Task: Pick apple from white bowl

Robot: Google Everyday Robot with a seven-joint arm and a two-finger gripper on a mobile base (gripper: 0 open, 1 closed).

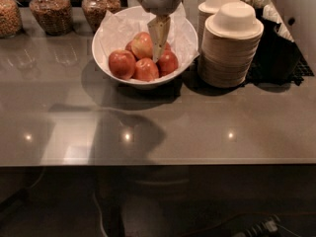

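The bench (197, 127) carries all items along its far edge, within arm reach from above.

The stack of small bowls (232, 53) stands at 3 o'clock of the white bowl (143, 83), just beside it. This limits side access, so a top-down approach suits.

The white bowl is paper-lined. It holds a cluster of apples that rest against one another in its lower half.

Three jars (49, 11) stand at 10 o'clock of the bowl, clear of the work area.

The hand (156, 53) hangs from the arm at 12 o'clock and points at a slant down into the bowl. Its tip is above the fruit. Whether it is open, closed or gripping cannot be told.

The apple (169, 62) is deep red and lies at 3 o'clock of the tip, lower down; contact cannot be confirmed. A yellow-blushed apple (141, 44) lies at 10 o'clock of the tip.

Judged step: turning the hand above the fruit; the apple is not yet lifted.
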